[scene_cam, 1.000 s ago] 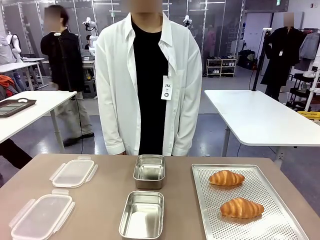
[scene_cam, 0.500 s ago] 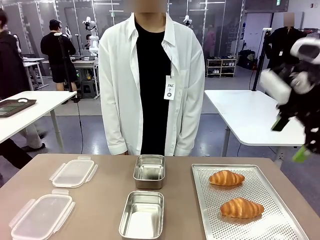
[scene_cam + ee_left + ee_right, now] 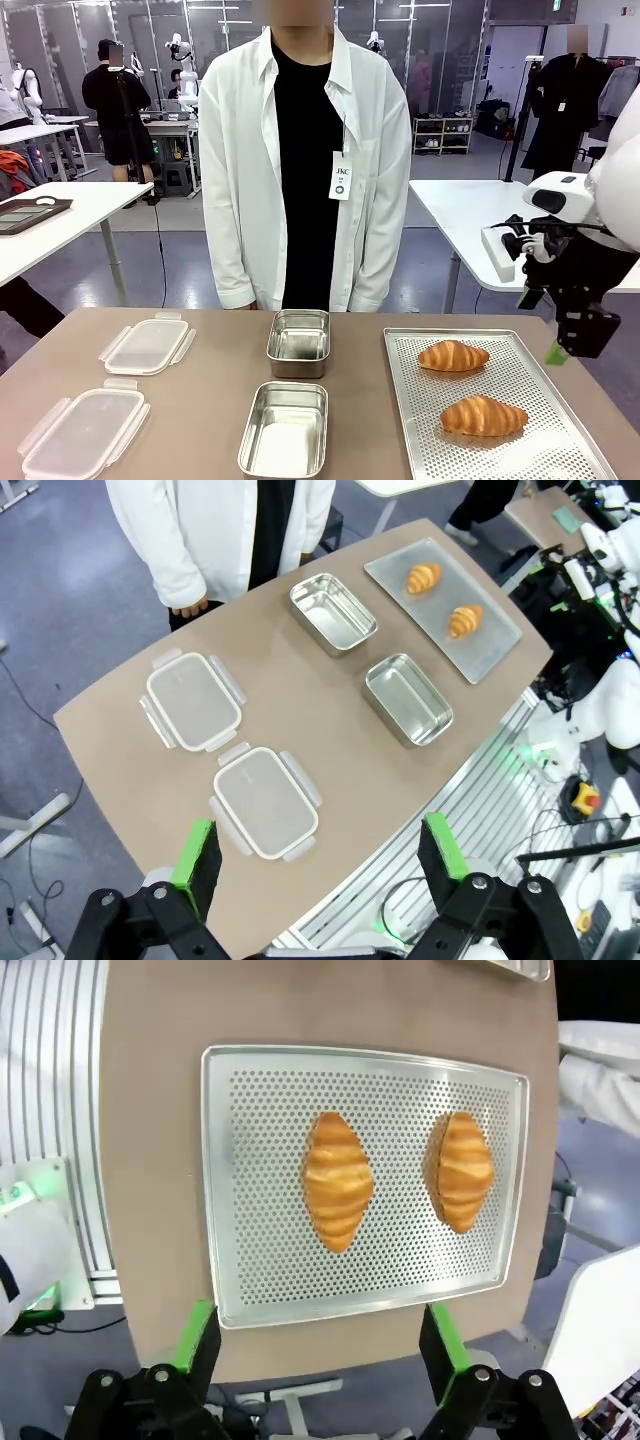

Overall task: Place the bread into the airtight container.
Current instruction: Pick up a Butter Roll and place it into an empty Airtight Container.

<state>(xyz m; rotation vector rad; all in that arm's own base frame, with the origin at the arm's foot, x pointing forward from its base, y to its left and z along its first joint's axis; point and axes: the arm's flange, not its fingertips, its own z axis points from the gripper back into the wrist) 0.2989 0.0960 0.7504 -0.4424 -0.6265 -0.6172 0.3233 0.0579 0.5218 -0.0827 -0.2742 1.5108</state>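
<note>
Left gripper (image 3: 320, 852) hangs high over the table (image 3: 330, 730), jaws spread, empty. Two lids (image 3: 148, 346) lie left, two containers (image 3: 298, 342) mid-table, and both croissants (image 3: 453, 355) on the tray (image 3: 420, 440) at right. Right gripper (image 3: 540, 325) hovers above the tray's right side, jaws spread, empty.

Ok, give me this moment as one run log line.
right gripper: open, over tray | left gripper: open, high above table | far croissant, near croissant: on tray | far container, near container: empty

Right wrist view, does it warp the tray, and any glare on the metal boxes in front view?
Right wrist view: yes, the tray edges bow outward, wide-angle distortion; croissants sharp. Front view: the near metal box has a soft pale sheen inside, no harsh glare.
</note>
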